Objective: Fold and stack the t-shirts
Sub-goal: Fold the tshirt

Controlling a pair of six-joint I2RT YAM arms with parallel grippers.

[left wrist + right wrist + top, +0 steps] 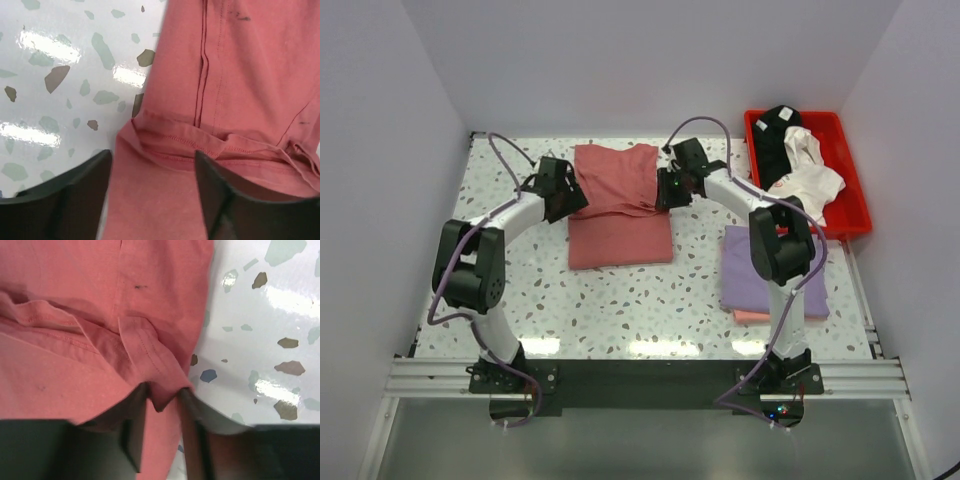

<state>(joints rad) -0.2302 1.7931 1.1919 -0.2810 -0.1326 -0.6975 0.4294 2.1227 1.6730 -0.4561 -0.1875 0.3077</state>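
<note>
A dusty red t-shirt (620, 200) lies mid-table, its near part folded up to the middle. My left gripper (576, 203) is at its left edge. In the left wrist view that gripper (152, 165) stands open over the red cloth (240, 75), a hem fold just ahead of its fingers. My right gripper (666, 190) is at the shirt's right edge. There its jaws (164, 392) stand a little apart, and a corner of the red cloth (75, 315) hangs loose in the gap. A folded lavender t-shirt (770, 270) lies on a pale pink one (752, 317) at the right.
A red tray (854, 175) at the back right holds a black t-shirt (775, 140) and a white one (810, 175). White walls close in the speckled table (620, 300) on three sides. Both arm bases stand on the rail at the near edge.
</note>
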